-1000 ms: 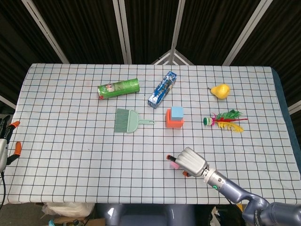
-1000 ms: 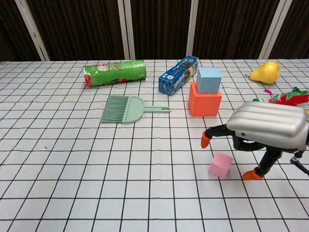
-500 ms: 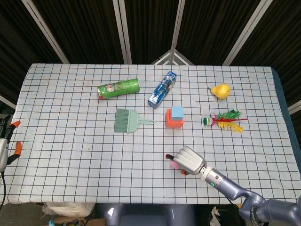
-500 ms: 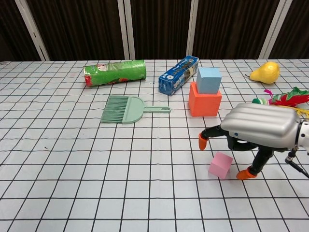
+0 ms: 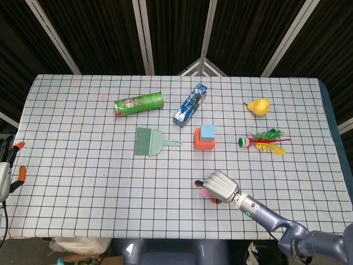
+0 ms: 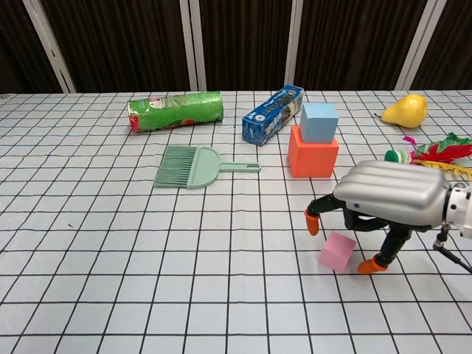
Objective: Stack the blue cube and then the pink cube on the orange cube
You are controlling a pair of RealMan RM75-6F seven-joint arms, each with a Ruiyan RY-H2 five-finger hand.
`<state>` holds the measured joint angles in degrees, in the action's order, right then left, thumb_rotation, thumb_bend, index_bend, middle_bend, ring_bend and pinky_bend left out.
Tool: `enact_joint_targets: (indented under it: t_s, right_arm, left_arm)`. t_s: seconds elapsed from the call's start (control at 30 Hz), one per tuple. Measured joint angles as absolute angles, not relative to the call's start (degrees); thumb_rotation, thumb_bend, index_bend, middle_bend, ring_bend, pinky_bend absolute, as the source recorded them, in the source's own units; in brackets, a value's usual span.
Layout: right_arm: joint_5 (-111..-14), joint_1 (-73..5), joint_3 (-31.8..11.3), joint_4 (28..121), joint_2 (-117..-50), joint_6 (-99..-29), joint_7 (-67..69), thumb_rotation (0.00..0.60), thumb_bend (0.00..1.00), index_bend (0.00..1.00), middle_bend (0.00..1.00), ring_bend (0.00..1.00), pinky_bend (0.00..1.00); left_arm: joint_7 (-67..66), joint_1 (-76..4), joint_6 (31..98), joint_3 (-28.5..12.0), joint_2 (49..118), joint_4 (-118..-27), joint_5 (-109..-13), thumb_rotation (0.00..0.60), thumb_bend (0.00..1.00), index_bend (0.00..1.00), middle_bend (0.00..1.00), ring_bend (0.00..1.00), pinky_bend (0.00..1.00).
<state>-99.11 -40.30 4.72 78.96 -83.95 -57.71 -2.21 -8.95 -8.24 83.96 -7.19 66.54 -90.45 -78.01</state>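
The blue cube (image 6: 319, 122) sits on top of the orange cube (image 6: 313, 153) in the middle of the table; in the head view they show as blue cube (image 5: 208, 131) on orange cube (image 5: 204, 143). The pink cube (image 6: 337, 251) lies on the cloth in front of them, tilted slightly, and shows only partly in the head view (image 5: 203, 192). My right hand (image 6: 391, 195) hovers palm-down over it, one orange fingertip on each side of the cube, neither clearly touching. In the head view that right hand (image 5: 222, 186) covers most of the cube. My left hand (image 5: 8, 165) rests at the far left edge, holding nothing.
A green can (image 6: 175, 110) and a blue box (image 6: 273, 114) lie behind the stack. A green hand brush (image 6: 188, 167) lies to its left. A yellow pear (image 6: 404, 110) and a feathered shuttlecock (image 6: 431, 150) are at the right.
My right hand has shifted a little left and lower over the pink cube, its fingertips drawing closer to the cube's sides. The cubes have not moved.
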Motion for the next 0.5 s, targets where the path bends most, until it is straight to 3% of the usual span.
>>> enact_joint_targets:
  t_s: [0.5]
  right_arm:
    - [-99.68, -40.83, 5.04, 76.82, -84.98, -57.73, -0.06, 0.600, 0.18, 0.43, 1.00, 1.00, 0.84]
  left_arm:
    - [-9.99, -8.42, 83.80, -7.17, 66.91, -90.59, -77.74, 0.600, 0.56, 0.16, 0.01, 0.00, 0.00]
